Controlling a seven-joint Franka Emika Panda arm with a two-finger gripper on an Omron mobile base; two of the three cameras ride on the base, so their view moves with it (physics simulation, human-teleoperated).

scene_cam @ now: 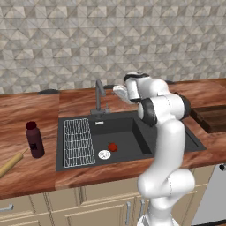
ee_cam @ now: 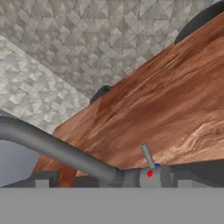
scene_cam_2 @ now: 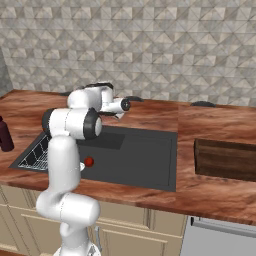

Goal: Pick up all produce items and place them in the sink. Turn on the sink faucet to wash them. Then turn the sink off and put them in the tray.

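Note:
The small red tomato [scene_cam: 113, 147] [scene_cam_2: 89, 161] lies on the floor of the black sink [scene_cam: 145, 141] [scene_cam_2: 145, 155], beside the round silver drain [scene_cam: 104, 154]. The grey gooseneck faucet [scene_cam: 99, 95] stands at the sink's back edge. My gripper [scene_cam: 114, 89] [scene_cam_2: 125, 105] hovers right of the faucet's top, level with it. In the hand view the spout [ee_cam: 57, 148] and the small side lever [ee_cam: 148, 155] loom very close. My fingertips are hidden, so their state is unclear. The dark brown tray [scene_cam: 212, 117] [scene_cam_2: 225, 159] rests on the counter right of the sink.
A white wire rack [scene_cam: 78, 142] fills the sink's left part. A dark maroon bottle [scene_cam: 34, 139] [scene_cam_2: 5, 135] and a tan rolling pin [scene_cam: 9, 164] sit on the counter to the left. The tiled wall rises close behind the faucet.

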